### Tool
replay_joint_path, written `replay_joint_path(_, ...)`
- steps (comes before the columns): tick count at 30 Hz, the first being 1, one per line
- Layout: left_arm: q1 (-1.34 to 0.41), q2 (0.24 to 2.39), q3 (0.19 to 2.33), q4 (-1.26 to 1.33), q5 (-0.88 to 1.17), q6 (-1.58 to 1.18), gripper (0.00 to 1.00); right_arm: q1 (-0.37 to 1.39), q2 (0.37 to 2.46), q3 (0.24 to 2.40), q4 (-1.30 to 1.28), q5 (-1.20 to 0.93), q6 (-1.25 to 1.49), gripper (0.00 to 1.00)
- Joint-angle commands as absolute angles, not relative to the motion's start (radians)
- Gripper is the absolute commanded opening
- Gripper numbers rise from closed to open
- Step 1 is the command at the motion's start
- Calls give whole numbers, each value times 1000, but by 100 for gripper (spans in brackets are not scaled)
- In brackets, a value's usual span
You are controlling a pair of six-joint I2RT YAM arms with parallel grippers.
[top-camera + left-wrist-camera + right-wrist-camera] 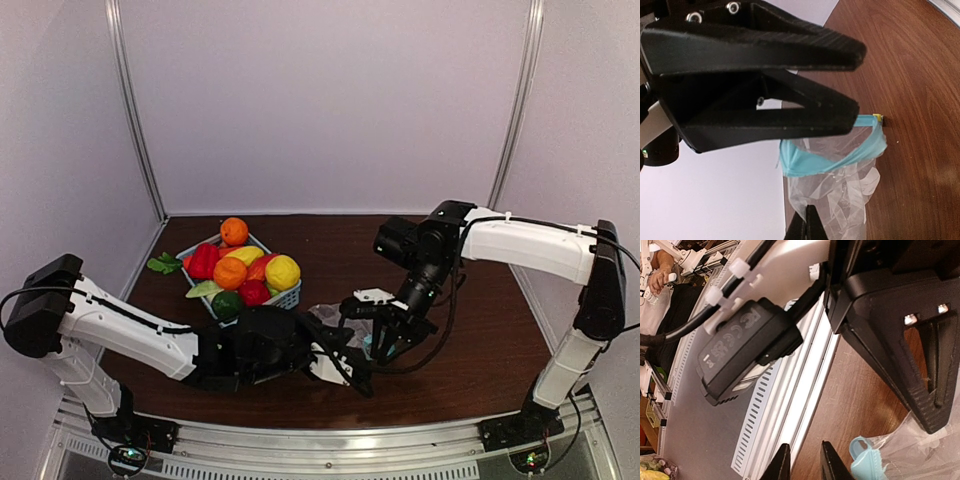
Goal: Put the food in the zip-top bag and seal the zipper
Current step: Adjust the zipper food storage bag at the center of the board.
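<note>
Grippers: left gripper [805, 227] closed tight, its tips pinching a fold of a crinkly clear plastic zip-top bag [837, 200]; right gripper [805, 450] narrowly open, bare wood showing in the gap, nothing held. Zipper [840, 157], a narrow light-blue strip along the bag's mouth, stands bowed into an open loop, one end carrying a small yellow slider [878, 118]; a curl of the strip lies just beside one right finger, contact not determinable. Bag is held up over a dark brown wooden table [480, 340], near its front centre, between the two grippers. Light-blue lattice basket [291, 297] sits near the bag, to its left and further back. Food [230, 272]: toy pieces heaped in the basket, among them a red pepper [204, 260], a yellow lemon [282, 272] and a dark green round piece [227, 304]; one round orange fruit [234, 231] at the basket's far corner; one green leafy piece [163, 264] on the table just left of the basket.
</note>
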State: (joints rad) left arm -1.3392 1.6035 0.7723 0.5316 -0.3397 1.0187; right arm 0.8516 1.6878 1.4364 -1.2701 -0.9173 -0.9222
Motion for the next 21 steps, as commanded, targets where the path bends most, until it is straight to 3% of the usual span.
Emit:
replay_joint_path(1,-1341,1584,765,566,-326,993,0,853,1656,1472,-1232,-873,-874,22)
replay_joint_path(8,-1340,1551,757,528,-282,988,0,793,1595,1573,-1294,-785,-896,18)
replay_joint_path(12,-1341,1559,762,526,-278,1000,0,790,1606,1561,-1272,-736,-903,31)
replay_joint_path(21,-1341,1563,764,534,-276,1003,0,818,1678,1552,-1273,-769,-925,32)
